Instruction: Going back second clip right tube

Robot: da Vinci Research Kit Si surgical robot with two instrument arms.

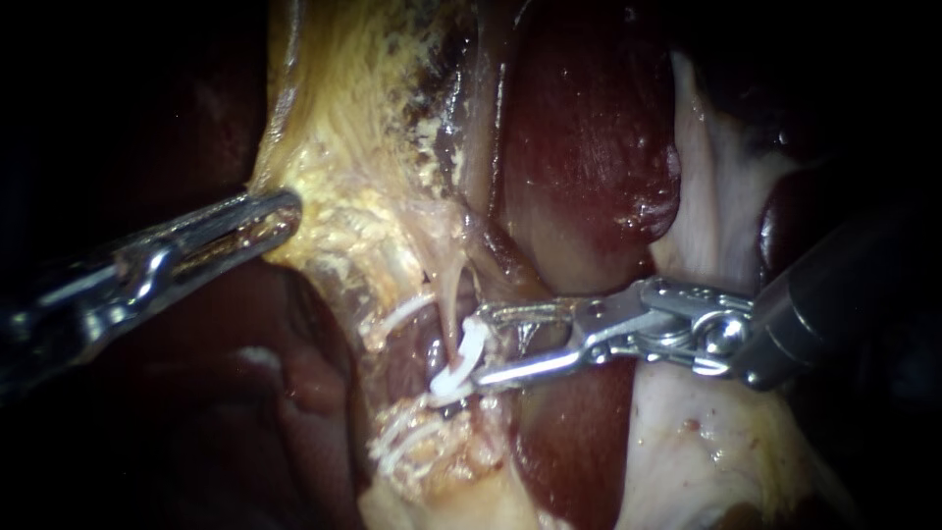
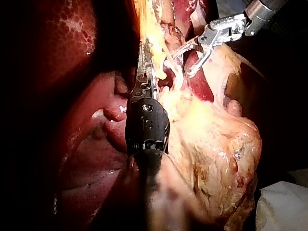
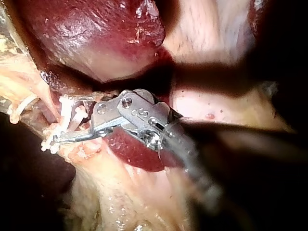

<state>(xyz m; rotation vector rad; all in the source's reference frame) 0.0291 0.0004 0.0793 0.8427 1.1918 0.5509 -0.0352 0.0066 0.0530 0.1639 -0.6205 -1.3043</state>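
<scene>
The white clip (image 1: pixel 472 344) is sitting on the thin tube (image 1: pixel 449 299), at the tips of the right instrument (image 1: pixel 491 349), which is reaching in level, its claw standing apart. The left instrument (image 1: pixel 257 218) is slanting up from lower left, its claw clamping yellowish tissue (image 1: pixel 334 147).

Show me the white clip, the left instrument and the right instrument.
white clip (image 1: pixel 453 381), endoscope view, its lower end.
left instrument (image 1: pixel 283 212), endoscope view, its tip.
right instrument (image 1: pixel 483 347), endoscope view, midway between its open jaw tips.
</scene>
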